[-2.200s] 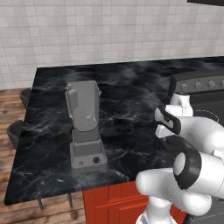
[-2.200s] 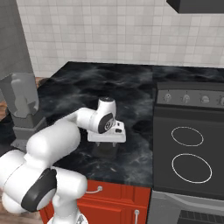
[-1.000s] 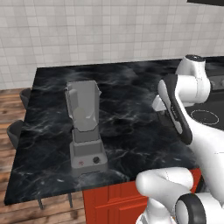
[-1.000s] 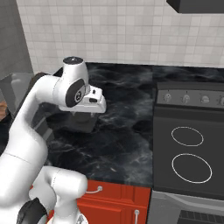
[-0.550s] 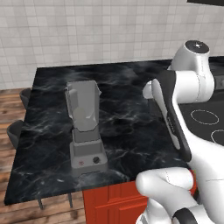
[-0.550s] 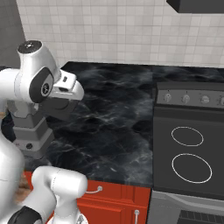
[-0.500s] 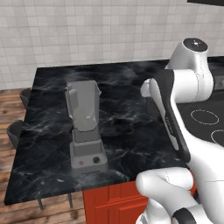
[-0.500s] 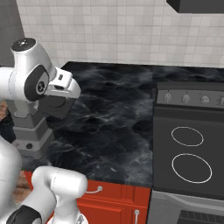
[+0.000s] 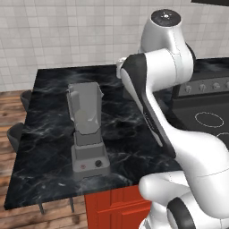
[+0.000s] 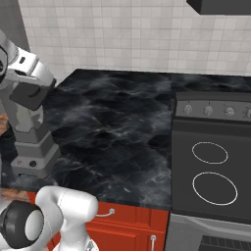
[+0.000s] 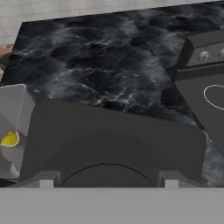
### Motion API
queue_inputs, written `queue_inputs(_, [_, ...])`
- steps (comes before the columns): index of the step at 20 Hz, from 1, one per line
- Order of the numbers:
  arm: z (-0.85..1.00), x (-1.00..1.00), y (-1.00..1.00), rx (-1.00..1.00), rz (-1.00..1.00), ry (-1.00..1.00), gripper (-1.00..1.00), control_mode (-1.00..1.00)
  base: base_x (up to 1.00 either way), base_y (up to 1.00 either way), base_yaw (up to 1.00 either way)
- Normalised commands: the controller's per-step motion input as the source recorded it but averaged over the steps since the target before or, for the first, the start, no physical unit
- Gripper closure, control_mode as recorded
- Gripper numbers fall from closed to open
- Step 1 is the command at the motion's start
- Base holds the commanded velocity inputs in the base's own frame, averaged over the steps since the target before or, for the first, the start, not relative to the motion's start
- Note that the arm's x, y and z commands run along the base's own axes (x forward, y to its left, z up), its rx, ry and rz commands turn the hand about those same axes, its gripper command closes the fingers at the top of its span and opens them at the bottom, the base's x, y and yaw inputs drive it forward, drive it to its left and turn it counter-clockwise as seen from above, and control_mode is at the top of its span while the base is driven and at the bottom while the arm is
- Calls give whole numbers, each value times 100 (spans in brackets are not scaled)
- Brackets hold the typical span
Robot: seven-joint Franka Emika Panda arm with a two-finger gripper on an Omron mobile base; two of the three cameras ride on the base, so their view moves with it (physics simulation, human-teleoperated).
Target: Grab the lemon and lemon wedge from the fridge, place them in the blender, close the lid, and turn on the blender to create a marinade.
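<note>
The grey blender (image 9: pixel 88 134) stands on the black marble counter (image 9: pixel 49 147), its translucent jug (image 9: pixel 85 107) open at the top. In the hand view a yellow piece of lemon (image 11: pixel 9 139) lies inside the jug (image 11: pixel 13 127); whether it is the lemon or the wedge is unclear. My gripper (image 11: pixel 108 179) is shut on the dark grey lid (image 11: pixel 113 144), held wide between the fingers. In the right base view the lid (image 10: pixel 27 95) hangs just above the jug (image 10: pixel 22 122), a little to its right. The lid (image 9: pixel 130 95) peeks out behind my arm. The fridge is out of view.
A black stove (image 10: pixel 211 162) with knobs and ring burners sits at the counter's right end (image 9: pixel 205 116). Red cabinets (image 10: pixel 127 230) run under the counter. Dark stools (image 9: pixel 18 134) stand off its left edge. A white tiled wall (image 10: pixel 122 34) closes the back.
My arm has lifted the lid off the counter by the stove and swung it left, up to the blender jug. The blender has not moved.
</note>
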Motion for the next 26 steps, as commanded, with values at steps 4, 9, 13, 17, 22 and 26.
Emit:
queue_inputs(4, [39, 8, 56, 0, 0, 0, 100, -100, 0, 0, 0])
queue_inputs(9, [3, 30, 58, 0, 0, 9, 100, -100, 0, 0, 0])
queue_inputs(13, [0, 48, 54, 0, 4, 15, 100, -100, 0, 0, 0])
queue_inputs(17, [0, 51, 54, 0, 5, 15, 100, -100, 0, 0, 0])
queue_inputs(22, [-1, 28, 49, 0, 1, 15, 100, -100, 0, 0, 0])
queue_inputs(26, [-15, 15, 19, -3, 0, 16, 100, -100, 0, 0, 0])
